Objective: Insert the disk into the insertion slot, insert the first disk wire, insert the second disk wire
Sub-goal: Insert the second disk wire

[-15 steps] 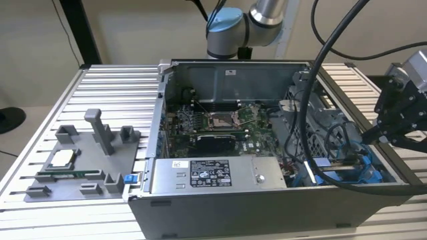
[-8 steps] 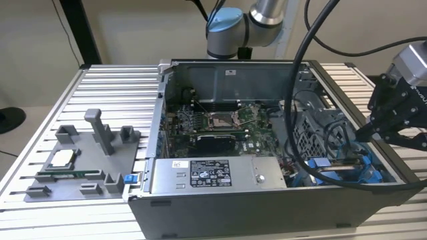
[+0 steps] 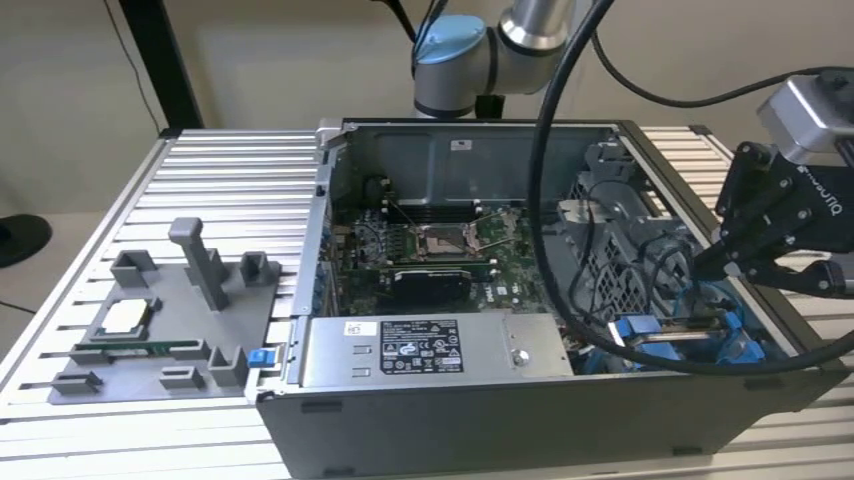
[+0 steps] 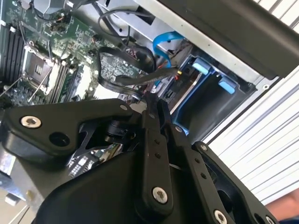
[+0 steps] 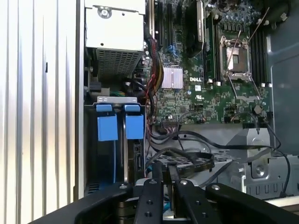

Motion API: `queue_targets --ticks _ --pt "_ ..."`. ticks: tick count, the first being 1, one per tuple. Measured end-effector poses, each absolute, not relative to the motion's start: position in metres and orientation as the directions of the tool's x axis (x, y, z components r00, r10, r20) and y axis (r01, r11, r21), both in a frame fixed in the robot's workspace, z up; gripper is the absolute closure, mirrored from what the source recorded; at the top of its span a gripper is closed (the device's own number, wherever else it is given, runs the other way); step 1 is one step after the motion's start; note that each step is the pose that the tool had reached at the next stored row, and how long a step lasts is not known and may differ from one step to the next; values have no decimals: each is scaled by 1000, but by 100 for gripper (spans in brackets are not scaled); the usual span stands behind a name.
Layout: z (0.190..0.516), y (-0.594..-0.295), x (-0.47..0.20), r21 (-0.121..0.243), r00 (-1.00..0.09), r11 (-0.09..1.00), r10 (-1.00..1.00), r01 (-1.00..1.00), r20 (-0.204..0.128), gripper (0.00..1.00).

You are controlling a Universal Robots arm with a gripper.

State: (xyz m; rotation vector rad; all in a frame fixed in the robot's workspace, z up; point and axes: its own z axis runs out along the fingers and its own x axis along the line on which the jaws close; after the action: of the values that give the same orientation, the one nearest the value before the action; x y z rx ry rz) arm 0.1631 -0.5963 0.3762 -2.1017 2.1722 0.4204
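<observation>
Power-supply box [image 3: 400, 352]: black-and-white printed label [image 3: 420, 346] on its top face, lines too fine to make out. Case rear wall [image 3: 427, 165], beyond the box: small white sticker [image 3: 461, 145], unreadable. Motherboard [image 5: 187, 100], beside the box: short white printed mark [image 5: 195, 80], tiny white stickers below it.

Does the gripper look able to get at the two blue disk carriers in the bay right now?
Probably yes: the gripper hangs beside the blue carriers, their tops uncovered, though black cables loop close by.
</observation>
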Motion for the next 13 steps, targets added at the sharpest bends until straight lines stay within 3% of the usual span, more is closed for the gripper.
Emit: queue_targets --ticks 13 --pt "373 -596 147 91 -38 17 -971 -996 -236 100"
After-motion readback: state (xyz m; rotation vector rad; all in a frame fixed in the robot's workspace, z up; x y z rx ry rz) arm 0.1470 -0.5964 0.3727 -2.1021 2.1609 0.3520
